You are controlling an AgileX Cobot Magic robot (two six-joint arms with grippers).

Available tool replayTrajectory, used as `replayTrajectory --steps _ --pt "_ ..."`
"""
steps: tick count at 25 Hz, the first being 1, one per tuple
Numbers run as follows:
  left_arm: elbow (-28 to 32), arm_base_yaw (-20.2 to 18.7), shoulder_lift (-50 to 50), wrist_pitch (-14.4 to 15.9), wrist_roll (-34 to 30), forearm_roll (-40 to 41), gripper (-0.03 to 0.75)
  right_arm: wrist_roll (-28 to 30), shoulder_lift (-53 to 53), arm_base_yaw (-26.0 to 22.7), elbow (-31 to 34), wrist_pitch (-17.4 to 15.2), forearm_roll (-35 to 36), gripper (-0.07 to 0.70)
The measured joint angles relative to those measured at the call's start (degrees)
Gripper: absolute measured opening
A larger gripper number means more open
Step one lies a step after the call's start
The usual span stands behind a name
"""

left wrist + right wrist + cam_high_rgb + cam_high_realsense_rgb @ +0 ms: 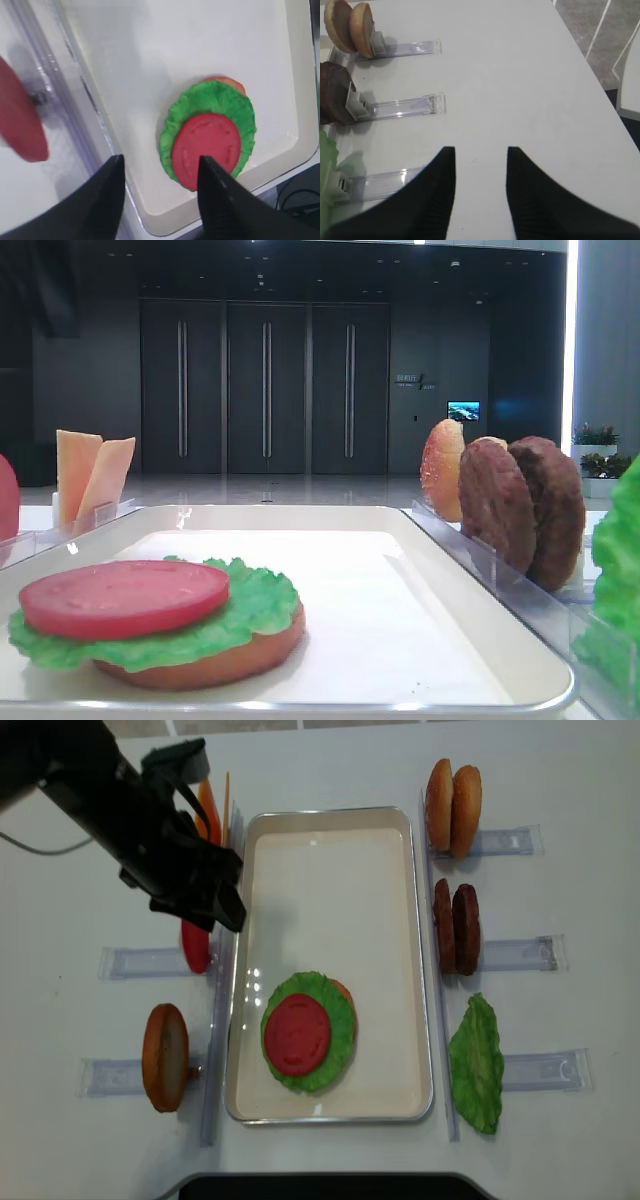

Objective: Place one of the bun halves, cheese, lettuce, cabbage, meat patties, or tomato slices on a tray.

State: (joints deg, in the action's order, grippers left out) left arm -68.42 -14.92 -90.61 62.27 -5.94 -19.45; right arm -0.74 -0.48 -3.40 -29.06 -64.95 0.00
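On the white tray [330, 813] lies a stack: a bun half [345, 988] at the bottom, lettuce [343, 1025] on it, and a tomato slice [297, 1032] on top. My left gripper [160, 159] hangs open and empty above the tray's left rim, with the stack's tomato slice [207, 147] just beyond its right finger. In the overhead view that left gripper [215, 905] is over the rack beside the tray. My right gripper [481, 150] is open over bare white table, holding nothing. No cabbage is in view.
Clear racks flank the tray. On the left they hold cheese [90, 475], a spare tomato slice [195, 948] and a bun half [165, 1057]. On the right stand two bun halves [452, 795], two meat patties [455, 927] and a lettuce leaf [478, 1063].
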Motion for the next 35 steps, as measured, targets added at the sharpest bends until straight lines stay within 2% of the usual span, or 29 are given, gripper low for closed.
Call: replayTrajectory --steps 3,5,10,12,15,22,26,35 --pt "-5.23 4.48 0.0 4.57 0.47 2.68 0.363 0.0 0.0 0.0 0.0 0.0 0.0 0.244" --pt "-7.49 7.52 0.0 6.44 0.66 6.14 0.363 0.0 0.0 0.0 0.0 0.0 0.0 0.244" --pt "-8.86 14.8 0.0 7.4 1.91 15.71 0.363 0.0 0.0 0.0 0.0 0.0 0.0 0.244" --pt "-8.86 16.43 -0.05 7.44 1.91 18.12 0.363 0.0 0.0 0.0 0.0 0.0 0.0 0.244" --pt "-8.86 16.96 -0.05 7.46 1.91 21.16 0.362 0.0 0.0 0.0 0.0 0.0 0.0 0.244" --pt "-7.35 16.96 1.85 7.5 1.91 22.58 0.36 0.0 0.0 0.0 0.0 0.0 0.0 0.244" --pt "-2.45 16.96 9.11 7.5 1.91 22.78 0.359 0.0 0.0 0.0 0.0 0.0 0.0 0.244" --pt "12.11 16.96 32.61 8.11 3.48 22.73 0.358 0.0 0.0 0.0 0.0 0.0 0.0 0.244"
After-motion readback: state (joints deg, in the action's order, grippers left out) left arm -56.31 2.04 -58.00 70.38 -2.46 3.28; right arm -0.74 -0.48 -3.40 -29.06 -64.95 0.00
